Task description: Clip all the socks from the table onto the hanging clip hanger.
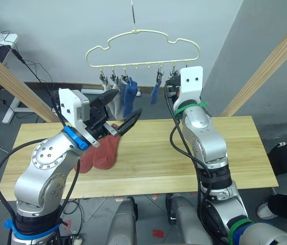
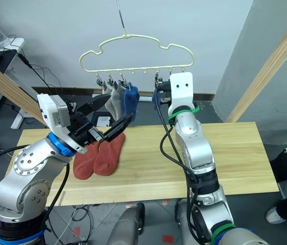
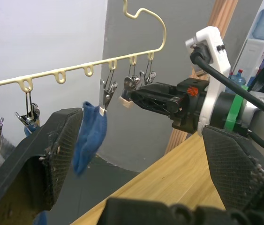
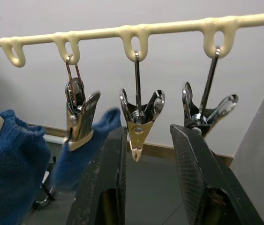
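Jaws of the right gripper (image 4: 148,154) stand parted around an empty metal clip (image 4: 140,123) on the clip hanger (image 1: 143,48); the left gripper (image 1: 125,109), jaws wide and empty, hovers above two rust-red socks (image 2: 100,154) on the table (image 1: 184,153).

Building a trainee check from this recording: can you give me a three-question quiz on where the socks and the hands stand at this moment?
1. True or false: both rust-red socks lie on the table.
2. How many socks hang from the clip hanger?
3. The right hand is: A) shut on a blue sock; B) open, with an empty clip between its fingers; C) resting on the table.
Key: 1 true; 2 four; 3 B.
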You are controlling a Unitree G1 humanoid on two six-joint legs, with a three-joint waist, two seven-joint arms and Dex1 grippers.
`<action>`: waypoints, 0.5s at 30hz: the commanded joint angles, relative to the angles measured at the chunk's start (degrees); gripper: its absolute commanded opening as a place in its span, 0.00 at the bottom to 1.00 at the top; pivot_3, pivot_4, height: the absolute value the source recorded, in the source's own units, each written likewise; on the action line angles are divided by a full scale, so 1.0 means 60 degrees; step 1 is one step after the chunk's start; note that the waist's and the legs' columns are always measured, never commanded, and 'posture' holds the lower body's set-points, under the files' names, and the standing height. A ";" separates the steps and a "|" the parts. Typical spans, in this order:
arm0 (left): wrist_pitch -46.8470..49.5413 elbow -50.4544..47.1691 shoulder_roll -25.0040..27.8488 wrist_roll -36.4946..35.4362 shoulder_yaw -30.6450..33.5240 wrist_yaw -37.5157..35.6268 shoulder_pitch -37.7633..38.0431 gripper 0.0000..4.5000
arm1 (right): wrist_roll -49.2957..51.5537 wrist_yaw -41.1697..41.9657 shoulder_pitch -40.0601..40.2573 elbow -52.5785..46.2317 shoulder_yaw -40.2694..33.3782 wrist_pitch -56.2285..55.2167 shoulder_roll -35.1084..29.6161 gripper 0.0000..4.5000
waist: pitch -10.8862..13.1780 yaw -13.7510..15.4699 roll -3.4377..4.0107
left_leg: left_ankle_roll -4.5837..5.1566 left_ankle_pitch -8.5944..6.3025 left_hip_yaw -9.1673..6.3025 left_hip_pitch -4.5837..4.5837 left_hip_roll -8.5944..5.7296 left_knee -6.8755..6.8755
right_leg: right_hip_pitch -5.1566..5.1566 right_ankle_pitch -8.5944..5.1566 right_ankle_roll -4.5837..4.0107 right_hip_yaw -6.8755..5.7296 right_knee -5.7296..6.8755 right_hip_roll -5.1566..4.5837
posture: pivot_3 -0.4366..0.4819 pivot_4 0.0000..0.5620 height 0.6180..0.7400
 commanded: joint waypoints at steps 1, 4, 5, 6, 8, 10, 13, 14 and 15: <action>-0.0272 -0.0086 -0.0040 0.0070 -0.0012 -0.0011 -0.0075 1.00 | -0.0037 -0.0156 -0.0288 -0.0042 -0.0094 -0.0354 0.0176 0.33 | 0.0000 0.0000 0.0000 | 0.0000 0.0000 -0.0001 0.0000 0.0001 0.0000 | 0.0000 0.0000 0.0000 -0.0001 0.0000 0.0000 | 0.51 0.57 1.00; -0.0297 -0.0060 -0.0069 0.0120 -0.0041 -0.0020 -0.0111 1.00 | -0.0047 -0.0192 -0.0443 0.0145 -0.0154 -0.0478 0.0278 0.33 | 0.0000 -0.0001 0.0000 | 0.0000 0.0000 0.0001 0.0000 0.0001 0.0000 | 0.0000 0.0003 -0.0006 0.0003 -0.0001 0.0000 | 0.51 0.57 1.00; -0.0307 -0.0045 -0.0074 0.0132 -0.0054 -0.0022 -0.0126 1.00 | -0.0044 -0.0197 -0.0482 0.0200 -0.0176 -0.0520 0.0296 0.33 | 0.0000 0.0000 0.0000 | 0.0000 0.0000 0.0001 0.0000 0.0000 0.0000 | 0.0000 0.0004 -0.0007 0.0002 -0.0001 0.0000 | 0.51 0.57 1.00; -0.0321 -0.0028 -0.0078 0.0144 -0.0065 -0.0019 -0.0139 1.00 | -0.0041 -0.0194 -0.0520 0.0254 -0.0192 -0.0562 0.0309 0.33 | 0.0000 0.0000 0.0000 | 0.0000 0.0000 0.0001 -0.0001 0.0001 0.0000 | 0.0000 0.0004 -0.0007 0.0002 -0.0001 0.0000 | 0.51 0.57 1.00; -0.0340 -0.0036 -0.0075 0.0152 -0.0077 -0.0007 -0.0126 1.00 | -0.0044 -0.0182 -0.0564 0.0306 -0.0208 -0.0609 0.0333 0.33 | 0.0000 -0.0001 0.0000 | 0.0000 0.0000 0.0001 0.0000 0.0000 -0.0001 | 0.0000 0.0005 -0.0008 0.0001 0.0000 0.0000 | 0.51 0.57 1.00; -0.0355 -0.0048 -0.0069 0.0164 -0.0088 -0.0002 -0.0110 1.00 | -0.0054 -0.0161 -0.0584 0.0335 -0.0203 -0.0648 0.0338 0.33 | 0.0000 -0.0001 0.0000 | 0.0000 0.0000 0.0001 -0.0001 0.0001 0.0000 | 0.0000 0.0006 -0.0011 0.0002 0.0000 -0.0001 | 0.51 0.57 1.00; -0.0374 -0.0042 -0.0071 0.0186 -0.0105 0.0001 -0.0110 1.00 | -0.0068 -0.0154 -0.0598 0.0328 -0.0197 -0.0664 0.0353 0.33 | 0.0000 0.0000 0.0000 | 0.0000 0.0000 0.0001 0.0000 0.0001 0.0000 | 0.0000 0.0007 -0.0011 0.0001 0.0001 0.0000 | 0.51 0.57 1.00; -0.0383 -0.0043 -0.0070 0.0195 -0.0106 0.0002 -0.0107 1.00 | -0.0075 -0.0152 -0.0603 0.0313 -0.0190 -0.0659 0.0358 0.33 | 0.0000 0.0000 0.0000 | 0.0000 0.0000 0.0001 0.0000 0.0001 0.0000 | 0.0000 0.0007 -0.0012 0.0001 0.0001 0.0000 | 0.51 0.57 1.00; -0.0386 -0.0037 -0.0071 0.0201 -0.0110 0.0005 -0.0111 1.00 | -0.0079 -0.0153 -0.0617 0.0299 -0.0185 -0.0655 0.0364 0.33 | 0.0000 0.0000 0.0000 | 0.0000 0.0000 0.0000 0.0000 0.0001 0.0000 | 0.0000 0.0009 -0.0016 0.0001 0.0002 0.0000 | 0.51 0.56 1.00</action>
